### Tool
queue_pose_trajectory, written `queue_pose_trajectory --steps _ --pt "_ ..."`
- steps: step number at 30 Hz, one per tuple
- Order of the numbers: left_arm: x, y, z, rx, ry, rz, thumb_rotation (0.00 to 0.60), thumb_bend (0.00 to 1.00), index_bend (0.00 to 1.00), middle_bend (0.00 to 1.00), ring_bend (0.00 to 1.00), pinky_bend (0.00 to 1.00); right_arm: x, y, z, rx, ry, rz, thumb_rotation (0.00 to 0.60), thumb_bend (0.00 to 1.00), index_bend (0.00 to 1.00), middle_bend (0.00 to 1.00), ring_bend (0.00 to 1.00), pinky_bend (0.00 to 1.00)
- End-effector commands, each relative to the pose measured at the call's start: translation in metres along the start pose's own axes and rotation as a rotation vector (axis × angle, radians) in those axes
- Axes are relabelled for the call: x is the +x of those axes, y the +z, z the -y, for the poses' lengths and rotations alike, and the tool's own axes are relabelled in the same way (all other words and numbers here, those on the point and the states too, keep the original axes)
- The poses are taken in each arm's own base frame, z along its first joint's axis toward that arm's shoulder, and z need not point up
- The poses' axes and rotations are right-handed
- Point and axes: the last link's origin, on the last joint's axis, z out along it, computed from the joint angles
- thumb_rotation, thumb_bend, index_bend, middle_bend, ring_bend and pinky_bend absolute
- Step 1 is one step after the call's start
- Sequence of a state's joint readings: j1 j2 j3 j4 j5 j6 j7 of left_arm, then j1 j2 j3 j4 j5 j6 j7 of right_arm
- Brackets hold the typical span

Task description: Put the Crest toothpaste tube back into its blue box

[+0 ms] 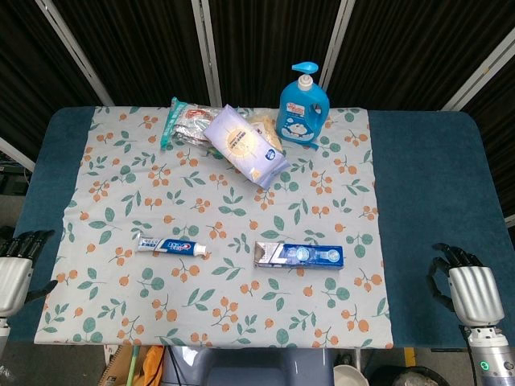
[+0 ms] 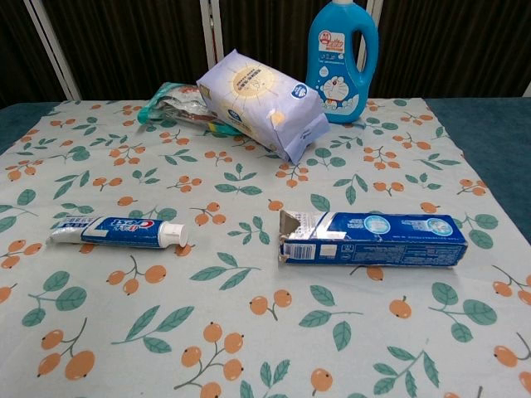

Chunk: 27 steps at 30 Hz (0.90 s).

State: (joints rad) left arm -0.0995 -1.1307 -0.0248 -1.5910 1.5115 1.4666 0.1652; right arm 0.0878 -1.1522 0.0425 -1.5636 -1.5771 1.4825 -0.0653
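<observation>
The Crest toothpaste tube (image 1: 170, 245) lies left of its blue box (image 1: 298, 255), apart. Left hand (image 1: 16, 269) and right hand (image 1: 465, 285) hold nothing, fingers loosely spread.

Left hand (image 1: 14, 269) cut by the picture's edge at 9 o'clock in the head view; fingers' lie unclear. Both hands outside the chest view. Blue bottle (image 2: 343, 50) cut at 12 o'clock there, pump unseen. Silver packet (image 2: 170, 104) partly hidden behind the wipes pack (image 2: 261, 99). Print on the blue box (image 1: 299, 255) too small to read.
</observation>
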Motion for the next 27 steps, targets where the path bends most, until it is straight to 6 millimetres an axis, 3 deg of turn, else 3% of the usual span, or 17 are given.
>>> queue_pose_trajectory --steps 1,23,27 --pt "0.002 0.0 0.001 0.013 0.0 0.027 0.6 0.04 0.0 0.0 0.0 0.0 0.002 0.0 0.0 -0.006 -0.015 0.018 0.6 0.41 0.0 0.0 0.0 0.14" --pt "0.004 -0.001 0.001 0.033 -0.031 0.035 0.6 0.04 0.0 0.0 0.0 0.0 0.002 -0.006 0.008 0.004 0.025 0.05 0.6 0.41 0.0 0.0 0.0 0.14" --pt "0.003 -0.001 0.0 0.026 -0.023 0.043 0.6 0.04 0.0 0.0 0.0 0.0 0.003 -0.007 0.018 0.022 0.038 0.075 0.6 0.41 0.0 0.0 0.0 0.14"
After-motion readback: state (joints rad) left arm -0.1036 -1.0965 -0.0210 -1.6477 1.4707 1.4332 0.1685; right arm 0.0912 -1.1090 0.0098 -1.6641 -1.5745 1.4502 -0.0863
